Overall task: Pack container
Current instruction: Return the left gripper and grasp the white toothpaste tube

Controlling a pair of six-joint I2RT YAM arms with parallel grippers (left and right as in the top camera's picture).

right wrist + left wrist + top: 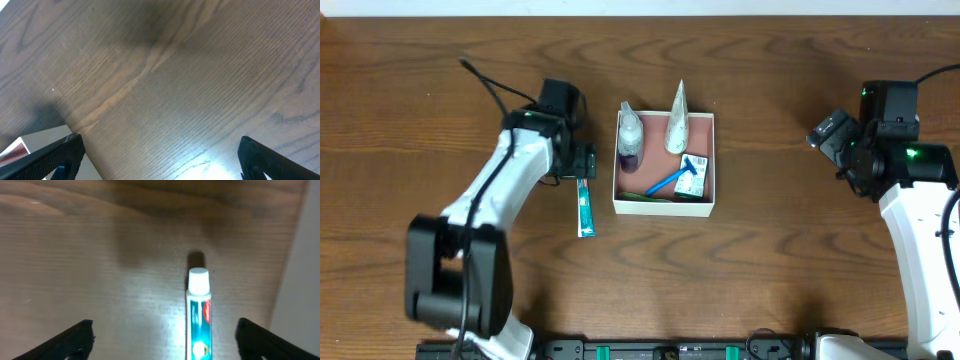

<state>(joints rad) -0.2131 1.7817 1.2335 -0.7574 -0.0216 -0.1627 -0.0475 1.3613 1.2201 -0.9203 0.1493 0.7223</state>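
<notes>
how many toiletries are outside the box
1: the toothpaste tube lies on the table left of the container, under the left end effector. None seem hidden.

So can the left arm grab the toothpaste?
Probably yes. The left claw hangs open right above the toothpaste, which lies alone on the table beside the box, with nothing in between.
</notes>
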